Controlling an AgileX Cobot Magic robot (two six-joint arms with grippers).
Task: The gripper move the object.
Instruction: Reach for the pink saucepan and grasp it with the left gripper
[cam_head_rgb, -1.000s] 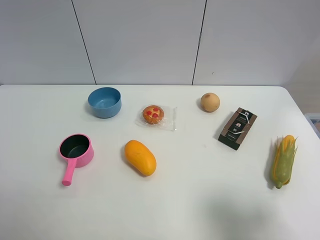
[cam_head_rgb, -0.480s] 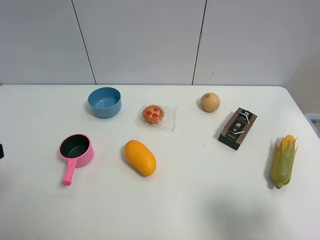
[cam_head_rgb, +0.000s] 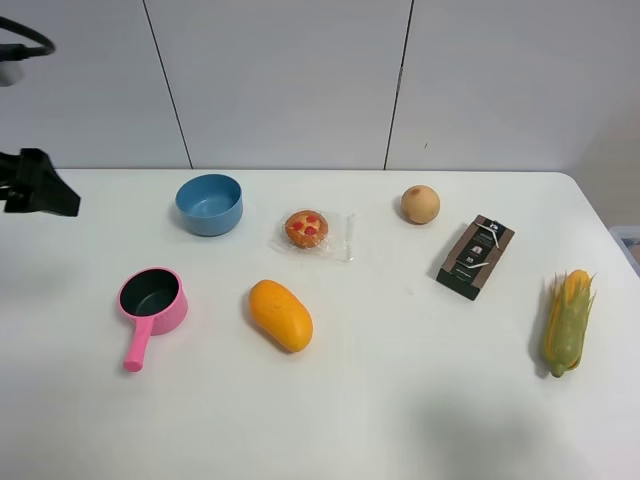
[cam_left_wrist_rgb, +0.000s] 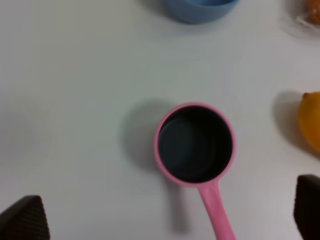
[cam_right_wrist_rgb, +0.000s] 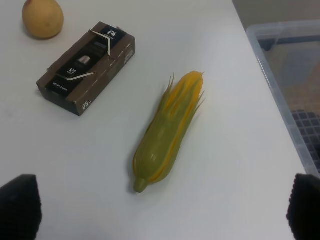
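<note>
Pink saucepan sits upright on white table, in front of blue bowl, handle toward the front edge. Left gripper hangs high over it, jaws spread wide, empty. Likely lining up for a grasp.

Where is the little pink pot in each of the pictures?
Exterior high: the small pink toy saucepan sits at the left, near the round blue bowl.
Left wrist: in the middle, handle pointing away from the bowl.
Right wrist: not in it.
Shared landmark: the blue bowl, in the first two.
</note>
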